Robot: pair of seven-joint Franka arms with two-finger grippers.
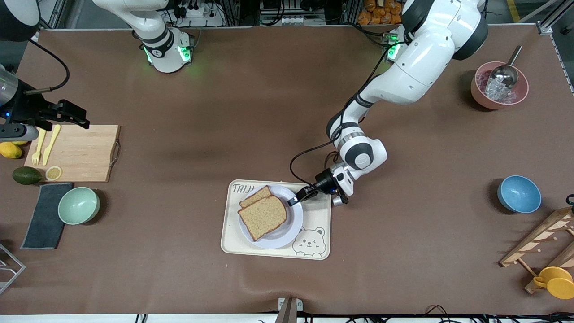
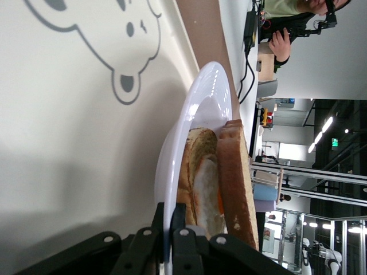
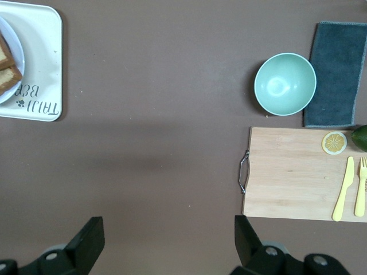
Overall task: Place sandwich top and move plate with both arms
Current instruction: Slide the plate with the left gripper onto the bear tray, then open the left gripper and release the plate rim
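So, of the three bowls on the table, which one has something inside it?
The pink bowl, toward the left arm's end of the table, holds clear pieces and a metal scoop. The mint green bowl and the blue bowl look empty.

The top slice (image 1: 264, 216) lies on the egg slice (image 1: 254, 196) on the plate (image 1: 293, 224), which sits on the tray (image 1: 320, 215). The left gripper (image 1: 296, 199) is at the plate's rim, toward the left arm's end. The right gripper (image 1: 67, 114) hangs over the cutting board (image 1: 80, 152), with the mint bowl (image 1: 79, 205) nearer the camera.

Robotics lab: aluminium framing (image 1: 545, 27), cabling (image 1: 309, 154), staged kitchen props on brown-covered table (image 1: 224, 112).
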